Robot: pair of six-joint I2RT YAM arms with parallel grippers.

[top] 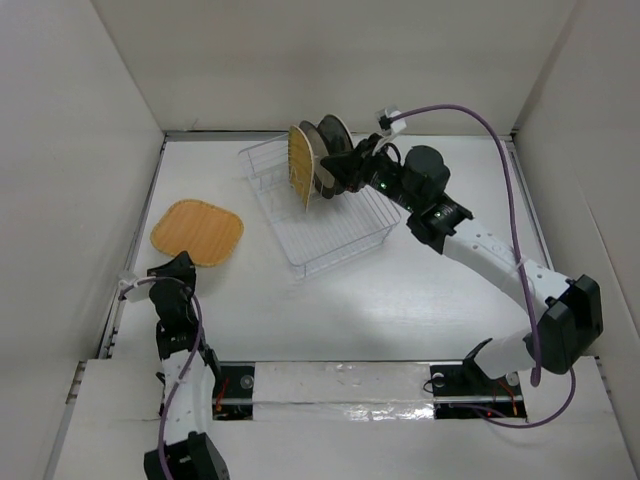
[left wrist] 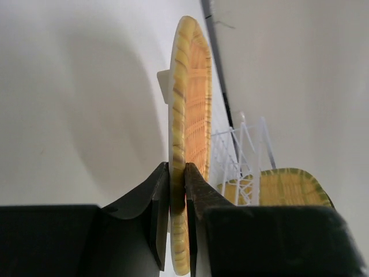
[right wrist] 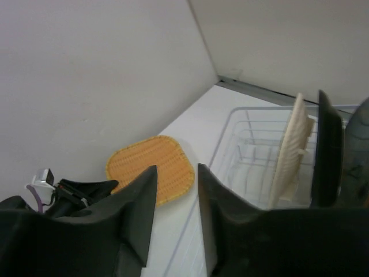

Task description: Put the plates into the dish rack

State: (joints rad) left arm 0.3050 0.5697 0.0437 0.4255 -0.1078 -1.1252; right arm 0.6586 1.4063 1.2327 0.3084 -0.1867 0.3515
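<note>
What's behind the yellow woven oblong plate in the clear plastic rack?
Two dark round plates stand upright behind the yellow woven plate in the rack. It covers much of them, so their patterns and any third plate can't be seen.

Left pincer (left wrist: 177,173) clamped, right pincer (right wrist: 177,173) nearly shut.
</note>
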